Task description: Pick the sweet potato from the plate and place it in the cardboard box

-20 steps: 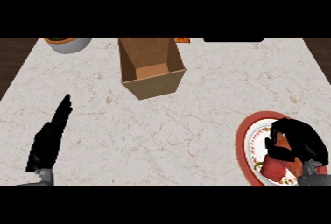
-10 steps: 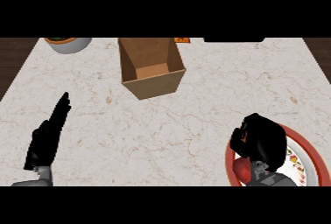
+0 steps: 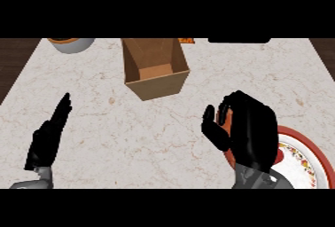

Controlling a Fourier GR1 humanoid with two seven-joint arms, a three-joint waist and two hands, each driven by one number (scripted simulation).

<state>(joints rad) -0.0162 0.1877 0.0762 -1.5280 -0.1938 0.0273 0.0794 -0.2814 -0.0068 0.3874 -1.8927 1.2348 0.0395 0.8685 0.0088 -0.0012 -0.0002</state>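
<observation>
My right hand (image 3: 248, 131) hangs over the counter just left of the red-rimmed plate (image 3: 307, 155), fingers and thumb curled round the orange sweet potato (image 3: 226, 126), of which only a sliver shows between them. The open cardboard box (image 3: 156, 71) stands at the back, above and to the left of that hand, its inside bare. My left hand (image 3: 47, 137) rests open at the lower left with its fingers straight, pointing away from me.
A grey bowl (image 3: 71, 43) with an orange rim and dark contents sits at the back left corner. A dark object (image 3: 239, 40) lies along the back edge at the right. The marble counter ends in dark wood at both sides.
My right hand has risen off the plate with the sweet potato and moved left and toward the box. The left hand has stayed put.
</observation>
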